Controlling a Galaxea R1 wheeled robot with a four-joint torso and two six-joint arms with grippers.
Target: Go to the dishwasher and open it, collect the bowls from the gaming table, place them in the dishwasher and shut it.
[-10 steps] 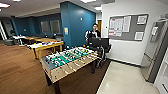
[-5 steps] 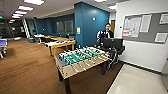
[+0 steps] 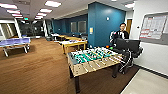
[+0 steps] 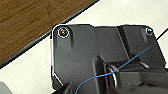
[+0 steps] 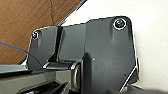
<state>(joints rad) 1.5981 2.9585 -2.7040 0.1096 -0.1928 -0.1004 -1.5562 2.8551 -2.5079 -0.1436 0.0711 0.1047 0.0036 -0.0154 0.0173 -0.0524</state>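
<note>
Driving past foosball table, long yellow-edged table ahead. Bowls not spotted; I'd guess light plastic, pinch rim. Jaws: can't tell.

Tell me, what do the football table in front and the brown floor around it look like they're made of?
The football table looks like pale wood or wood-look board, going by its light tan sides, with a green field and dark legs that could be metal or painted. The brown floor shows long plank-like streaks, so wood or wood-pattern vinyl; its faint sheen suggests a smooth finish.
</note>
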